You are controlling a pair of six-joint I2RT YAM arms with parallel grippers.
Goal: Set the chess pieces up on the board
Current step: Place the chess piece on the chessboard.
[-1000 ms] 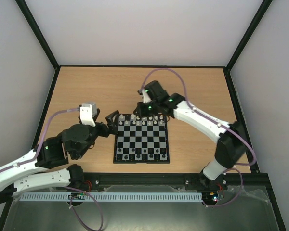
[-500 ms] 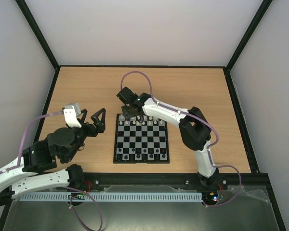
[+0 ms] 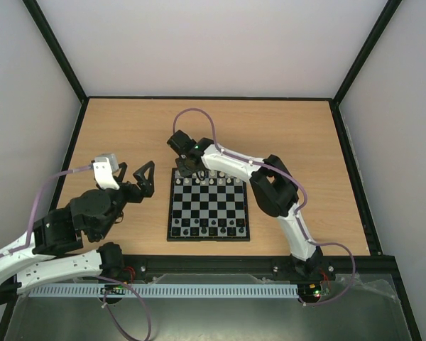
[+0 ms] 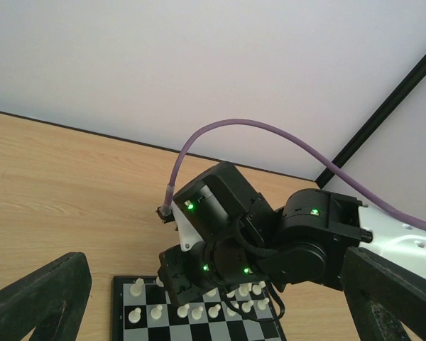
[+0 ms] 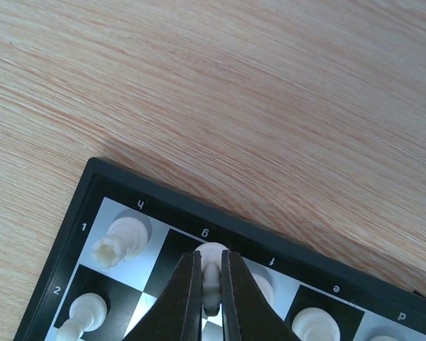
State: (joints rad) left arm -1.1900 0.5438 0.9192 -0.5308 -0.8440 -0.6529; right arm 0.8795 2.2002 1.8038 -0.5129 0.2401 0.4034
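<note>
Right pincer (image 3: pixel 187 169) hangs over the far-left corner of the board (image 3: pixel 209 238) from above; my left pincer (image 3: pixel 136 177) gapes wide, empty, just beside it. Left wrist: pale chess pieces (image 4: pixel 192 310) lined up. Right wrist: jaws narrow, pinching one piece (image 5: pixel 211 284) near the rook (image 5: pixel 119 241); a sticky release could topple it

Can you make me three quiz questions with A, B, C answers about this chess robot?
1. Where is the right claw?
A) at the far-left corner of the flat black-and-grey checkered chessboard
B) over the board's middle
C) off the table

2. What colour is the small plastic chess piece in its grip?
A) red
B) white
C) black

3. How is the left claw?
A) shut on a pawn
B) shut on the board
C) open, empty

Answers:
1 A: the top view shows it there.
2 B: the right wrist view shows a white piece pinched.
3 C: its fingers are spread wide, with nothing between them.
</note>
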